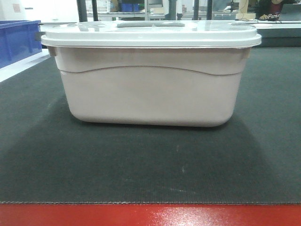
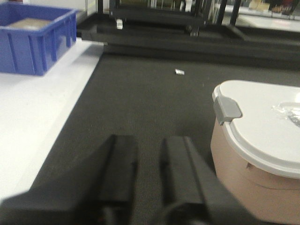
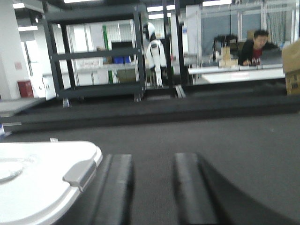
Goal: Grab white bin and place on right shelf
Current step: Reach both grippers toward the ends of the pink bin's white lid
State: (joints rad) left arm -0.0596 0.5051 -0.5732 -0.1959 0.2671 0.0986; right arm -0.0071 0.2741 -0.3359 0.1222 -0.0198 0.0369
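Front-facing view: the large off-white, faintly pinkish plastic bin (image 1: 150,96) with rounded corners and a white lid sits flat on the dark grey ribbed mat (image 1: 141,165). Its long side faces the camera, so its long axis runs left to right. Neither arm shows here. A blue open plastic crate (image 1: 16,40) stands well apart at the far left. I cannot pick out the shiny steel shelf for the drop-off in any of the three views.

Left wrist view: the left gripper (image 2: 149,140) has its two dark fingers parted by a moderate gap with only mat between them, and it holds nothing. The bin (image 2: 236,176) lies just to its right and slightly ahead. It shows one rounded lid corner with a grey plastic latch (image 2: 227,108). The bin is close to the right-hand finger, but I cannot tell whether they touch.

Right wrist view: the right gripper (image 3: 150,161) is likewise spread and empty over bare mat. The bin (image 3: 37,183) lies just to its left, its grey corner latch (image 3: 80,172) beside the left-hand finger.

The bin therefore sits between the two grippers, one at each short end. Neither arm looks clearly nearer, so the lift probably calls for both to close inward along the long axis.
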